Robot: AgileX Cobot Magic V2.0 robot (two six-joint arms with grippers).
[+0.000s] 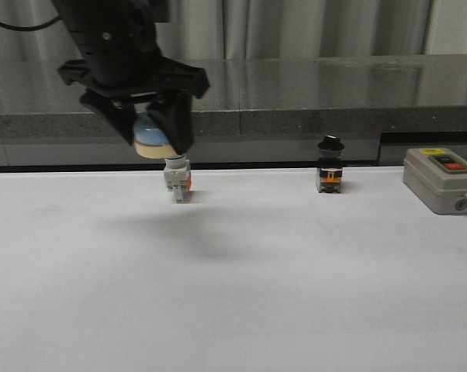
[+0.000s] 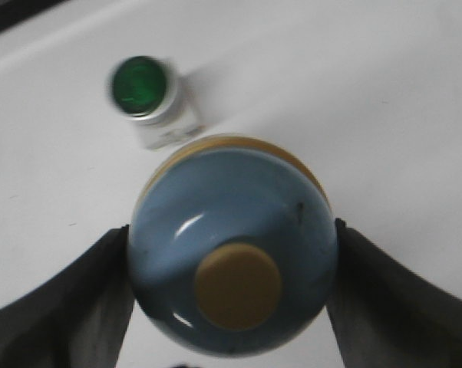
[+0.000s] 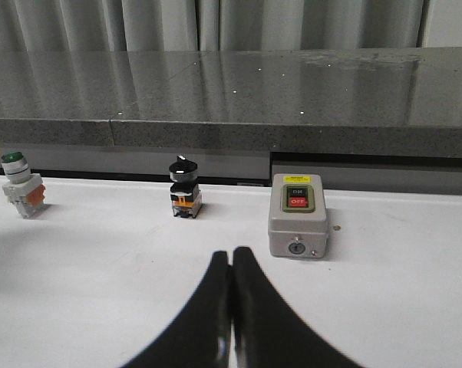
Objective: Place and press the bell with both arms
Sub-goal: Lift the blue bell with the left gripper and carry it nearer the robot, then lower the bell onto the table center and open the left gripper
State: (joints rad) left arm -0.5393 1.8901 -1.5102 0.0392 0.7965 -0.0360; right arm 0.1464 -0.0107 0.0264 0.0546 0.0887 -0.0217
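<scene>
So right now I've got the bell (image 2: 232,253) pinched in my left gripper (image 1: 152,136), fingers (image 2: 58,303) clamped on either side of the blue dome, cream button facing up toward my wrist. It's hanging in the air well above the table (image 1: 233,294), toward the back-left part of the bench, and from the front it sits just above and in front of the green-capped pushbutton (image 1: 176,180), so I'd say I'm in the carry part of the "place" step, nothing set down yet. My right gripper (image 3: 231,307) has its fingers closed together with nothing in them, high over the bench and looking toward the back edge where the black-knobbed switch (image 3: 183,196) and the grey ON/OFF box (image 3: 297,215) sit. Next move as I see it: bring the bell down onto open table nearer the front, away from the pushbutton, keep it level so the base lands flat, then let go. After that the button needs a tap from above. Main worry is the dome slipping, it looks smooth and rounded.
</scene>
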